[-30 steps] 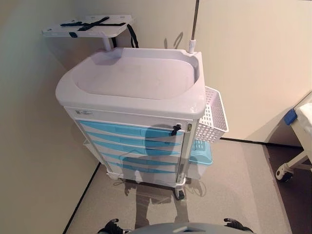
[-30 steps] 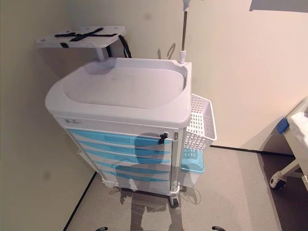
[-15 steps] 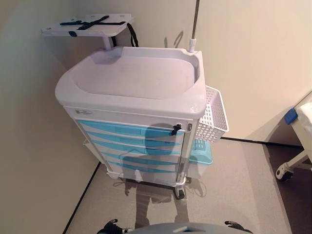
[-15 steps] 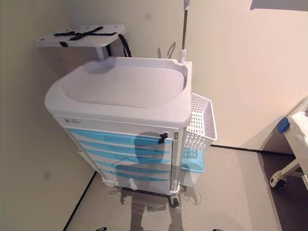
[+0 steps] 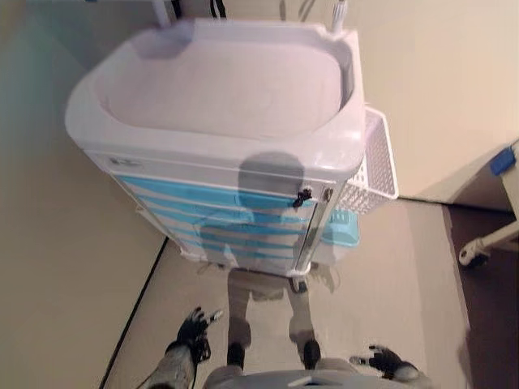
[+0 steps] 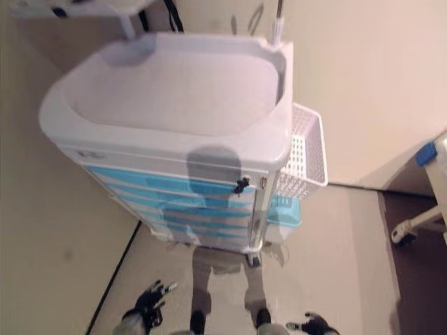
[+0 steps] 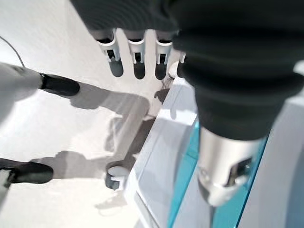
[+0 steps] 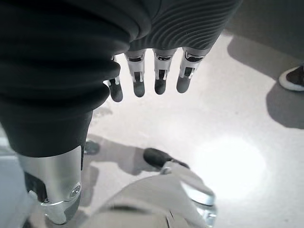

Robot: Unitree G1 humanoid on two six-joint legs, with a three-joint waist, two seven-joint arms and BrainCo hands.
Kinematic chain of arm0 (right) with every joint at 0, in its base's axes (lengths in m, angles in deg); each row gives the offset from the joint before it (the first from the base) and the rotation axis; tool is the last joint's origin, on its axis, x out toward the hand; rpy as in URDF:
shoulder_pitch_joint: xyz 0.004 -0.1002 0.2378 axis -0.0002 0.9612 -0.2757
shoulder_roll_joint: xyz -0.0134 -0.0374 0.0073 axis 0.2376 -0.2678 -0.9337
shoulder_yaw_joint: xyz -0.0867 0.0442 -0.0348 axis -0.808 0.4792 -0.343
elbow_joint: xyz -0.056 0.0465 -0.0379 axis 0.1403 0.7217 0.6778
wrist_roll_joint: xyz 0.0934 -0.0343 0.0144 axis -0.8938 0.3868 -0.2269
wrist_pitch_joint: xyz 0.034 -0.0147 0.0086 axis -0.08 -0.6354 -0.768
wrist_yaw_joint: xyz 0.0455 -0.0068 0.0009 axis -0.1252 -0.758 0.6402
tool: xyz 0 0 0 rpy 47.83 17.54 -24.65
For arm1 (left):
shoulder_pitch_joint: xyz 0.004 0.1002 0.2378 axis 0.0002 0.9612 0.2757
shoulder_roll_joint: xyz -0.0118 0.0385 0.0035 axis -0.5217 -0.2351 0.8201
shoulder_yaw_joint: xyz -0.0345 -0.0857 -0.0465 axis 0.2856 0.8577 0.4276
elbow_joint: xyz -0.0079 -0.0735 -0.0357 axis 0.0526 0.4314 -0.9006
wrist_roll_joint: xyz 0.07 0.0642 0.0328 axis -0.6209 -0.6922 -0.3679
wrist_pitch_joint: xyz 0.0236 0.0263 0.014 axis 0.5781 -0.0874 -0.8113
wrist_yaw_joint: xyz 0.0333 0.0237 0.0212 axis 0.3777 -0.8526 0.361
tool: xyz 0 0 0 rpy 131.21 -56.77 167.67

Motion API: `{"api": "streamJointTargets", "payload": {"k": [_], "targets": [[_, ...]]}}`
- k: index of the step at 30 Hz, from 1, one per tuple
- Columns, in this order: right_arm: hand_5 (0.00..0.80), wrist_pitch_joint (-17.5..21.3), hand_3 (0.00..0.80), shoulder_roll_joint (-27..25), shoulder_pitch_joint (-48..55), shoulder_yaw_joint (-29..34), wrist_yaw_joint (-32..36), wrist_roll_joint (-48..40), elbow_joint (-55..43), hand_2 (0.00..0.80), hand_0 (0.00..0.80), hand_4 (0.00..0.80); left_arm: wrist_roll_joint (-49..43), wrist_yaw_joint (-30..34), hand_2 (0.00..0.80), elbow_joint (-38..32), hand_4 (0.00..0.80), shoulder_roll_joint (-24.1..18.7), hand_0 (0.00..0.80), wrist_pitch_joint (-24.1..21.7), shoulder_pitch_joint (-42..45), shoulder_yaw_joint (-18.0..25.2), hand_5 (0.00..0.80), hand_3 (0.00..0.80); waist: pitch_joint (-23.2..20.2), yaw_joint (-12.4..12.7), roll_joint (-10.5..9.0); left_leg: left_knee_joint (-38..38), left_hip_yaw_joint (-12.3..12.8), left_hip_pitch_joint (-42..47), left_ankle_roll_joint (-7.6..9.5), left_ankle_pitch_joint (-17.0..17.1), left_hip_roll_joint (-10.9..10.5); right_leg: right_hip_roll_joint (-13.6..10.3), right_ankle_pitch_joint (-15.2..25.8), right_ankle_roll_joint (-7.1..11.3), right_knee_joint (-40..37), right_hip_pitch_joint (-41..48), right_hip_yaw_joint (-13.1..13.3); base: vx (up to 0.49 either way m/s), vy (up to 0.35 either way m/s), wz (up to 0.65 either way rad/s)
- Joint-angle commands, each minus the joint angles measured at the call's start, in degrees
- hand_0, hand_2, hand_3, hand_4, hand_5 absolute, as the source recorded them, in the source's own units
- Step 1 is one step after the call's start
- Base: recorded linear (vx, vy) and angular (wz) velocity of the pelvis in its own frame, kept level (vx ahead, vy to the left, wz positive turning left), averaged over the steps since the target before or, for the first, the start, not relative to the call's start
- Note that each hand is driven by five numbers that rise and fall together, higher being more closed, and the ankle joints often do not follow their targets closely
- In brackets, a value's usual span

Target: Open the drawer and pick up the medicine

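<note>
White cart (image 5: 219, 97), light-blue drawers (image 5: 212, 212), white lattice basket (image 5: 375, 162).

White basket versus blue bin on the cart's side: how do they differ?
The white basket is perforated mesh, while the blue bin is solid-walled. The basket hangs higher, just under the cart top; the bin sits lower, level with the lower drawers. The basket shows for the most part; the bin is partly hidden beneath it. Both hang on the cart's right side.
</note>
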Motion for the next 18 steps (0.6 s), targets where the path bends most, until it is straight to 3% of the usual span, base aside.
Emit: {"api": "streamJointTargets", "payload": {"k": [1, 4, 10, 11, 14, 18], "targets": [[0.000, 1.4, 0.000, -0.1, -2.2, -0.8, -1.4, -2.2, -1.5, 0.000, 0.000, 0.000, 8.0, -0.3, 0.000, -5.1, 0.000, -1.4, 0.000, -2.9, -0.7, 0.3, 0.000, 0.000, 1.2, 0.4, -4.38, 8.8, 1.5, -5.2, 5.00, -5.9, -6.1, -3.0, -2.8, 1.98, 8.5, -6.3, 2.0, -0.166, 0.047, 0.09], [0.000, 1.2, 0.000, -0.7, -3.5, -0.2, -2.0, -3.5, -2.6, 0.000, 0.000, 0.000, 20.4, 0.7, 0.000, -12.0, 0.000, 0.9, 0.000, -3.7, -2.6, 0.3, 0.000, 0.000, 3.1, 0.3, -4.59, 17.1, 1.4, -12.8, 5.71, -8.1, -7.1, -4.4, -4.5, 1.36, 15.6, -13.0, 2.7, -0.146, 0.045, 0.10], [0.000, 0.7, 0.000, -1.0, -5.2, -0.1, -2.4, -4.5, -1.9, 0.000, 0.000, 0.000, 31.2, 3.0, 0.000, -17.2, 0.000, 3.2, 0.000, -3.3, -5.4, -0.7, 0.000, 0.000, 4.0, 0.4, -4.56, 24.7, 1.1, -19.4, 6.45, -10.7, -7.3, -4.8, -6.7, 0.36, 22.9, -19.8, 4.0, -0.086, 0.014, 0.12], [0.000, 0.6, 0.000, -1.1, -6.0, -0.8, -2.3, -4.3, -1.7, 0.000, 0.000, 0.000, 35.5, 3.1, 0.000, -18.4, 0.000, 4.7, 0.000, -3.3, -7.2, -0.9, 0.000, 0.000, 4.2, 0.6, -4.61, 28.3, 0.8, -21.0, 6.54, -13.7, -7.3, -4.5, -9.5, 0.18, 26.5, -21.6, 4.7, 0.019, -0.004, 0.03], [0.000, 0.4, 0.000, -1.3, -7.4, -1.7, -2.4, -4.1, -1.7, 0.000, 0.000, 0.000, 42.5, 2.8, 0.000, -21.5, 0.000, 7.0, 0.000, -4.1, -10.7, -1.7, 0.000, 0.000, 4.4, 0.5, -4.94, 32.8, 0.7, -24.8, 6.87, -15.3, -7.4, -4.7, -11.5, -0.29, 31.3, -25.4, 5.2, -0.028, -0.004, 0.03], [0.000, 0.5, 0.000, -1.3, -8.1, -2.2, -2.4, -4.4, -1.7, 0.000, 0.000, 0.000, 44.8, 3.0, 0.000, -25.6, 0.000, 7.2, 0.000, -4.9, -13.5, -3.2, 0.000, 0.000, 4.6, 0.3, -4.96, 35.3, 0.7, -26.9, 7.05, -16.3, -7.4, -4.8, -12.4, -0.51, 33.8, -27.7, 5.6, -0.025, 0.007, -0.03]]}}
